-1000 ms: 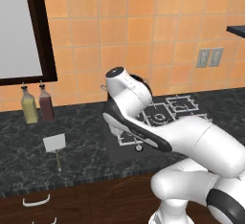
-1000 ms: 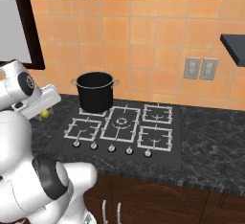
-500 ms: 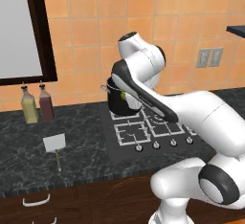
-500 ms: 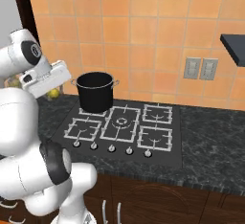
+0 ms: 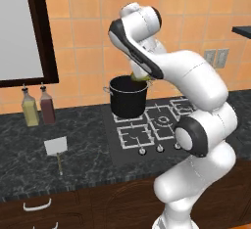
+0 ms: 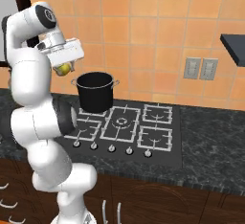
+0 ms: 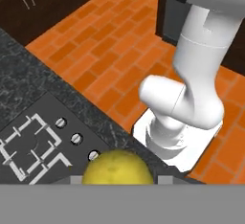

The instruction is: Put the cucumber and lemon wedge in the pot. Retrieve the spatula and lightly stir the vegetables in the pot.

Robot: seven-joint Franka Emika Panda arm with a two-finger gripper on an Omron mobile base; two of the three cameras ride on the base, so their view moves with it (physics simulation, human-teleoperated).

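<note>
- We see the gripper at upper left of the right base view, its jaws pinching the lemon wedge, a yellow-green piece just left of and above the pot.
- In the left base view the lemon wedge sits at centre frame, right over the pot rim.
- In the hand view the lemon wedge bulges at bottom centre.
- The pot stands on the stove's rear burner.
- The spatula lies on the dark surface at lower left, below two bottles.
</note>
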